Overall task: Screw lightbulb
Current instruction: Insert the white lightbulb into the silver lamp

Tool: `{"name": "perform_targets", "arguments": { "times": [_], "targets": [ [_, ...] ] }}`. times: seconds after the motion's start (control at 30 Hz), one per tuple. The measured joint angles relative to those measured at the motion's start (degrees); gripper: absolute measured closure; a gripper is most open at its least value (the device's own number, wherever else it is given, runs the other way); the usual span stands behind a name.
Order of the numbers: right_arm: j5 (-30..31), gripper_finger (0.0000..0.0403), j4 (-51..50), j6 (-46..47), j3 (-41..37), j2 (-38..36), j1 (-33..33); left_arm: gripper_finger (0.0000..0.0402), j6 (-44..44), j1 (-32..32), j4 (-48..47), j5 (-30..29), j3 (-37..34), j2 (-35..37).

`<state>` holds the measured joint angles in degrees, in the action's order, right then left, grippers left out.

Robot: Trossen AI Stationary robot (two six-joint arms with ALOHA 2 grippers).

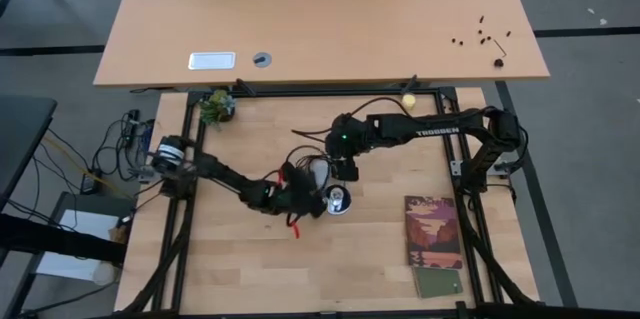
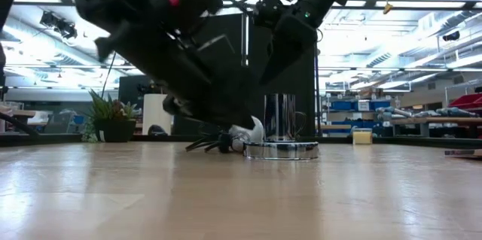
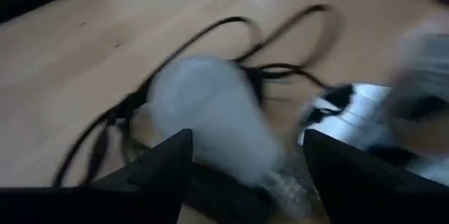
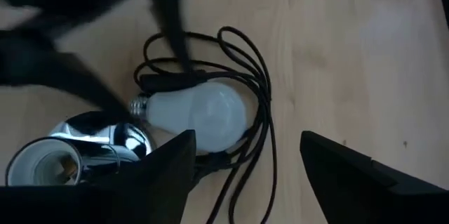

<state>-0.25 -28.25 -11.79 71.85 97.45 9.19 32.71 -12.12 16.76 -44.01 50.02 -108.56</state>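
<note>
One white pear-shaped lightbulb [image 4: 200, 115].

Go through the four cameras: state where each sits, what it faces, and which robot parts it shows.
High: overhead, straight down; both arms meet mid-table.
Low: table height, level; arms drop in over the silver socket.
Left wrist: past the left end effector at the lightbulb.
Right wrist: past the right end effector, down on the lightbulb.
Shared: both wrists show lightbulb, black cord.
</note>
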Motion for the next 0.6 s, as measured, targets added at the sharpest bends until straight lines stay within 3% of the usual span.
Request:
{"name": "perform_targets", "arguments": {
  "times": [0.33,0.6],
  "targets": [
    [0.03,0.0147,0.5,-1.79,0.0,0.0,-0.36,0.0128,-4.47,6.22,1.82,6.28,0.02,-0.61],
    [0.04,0.0149,-0.85,-0.16,0.0,0.0,-0.39,0.0129,-4.97,7.19,-2.65,7.02,0.76,-0.31]
  ]
}}
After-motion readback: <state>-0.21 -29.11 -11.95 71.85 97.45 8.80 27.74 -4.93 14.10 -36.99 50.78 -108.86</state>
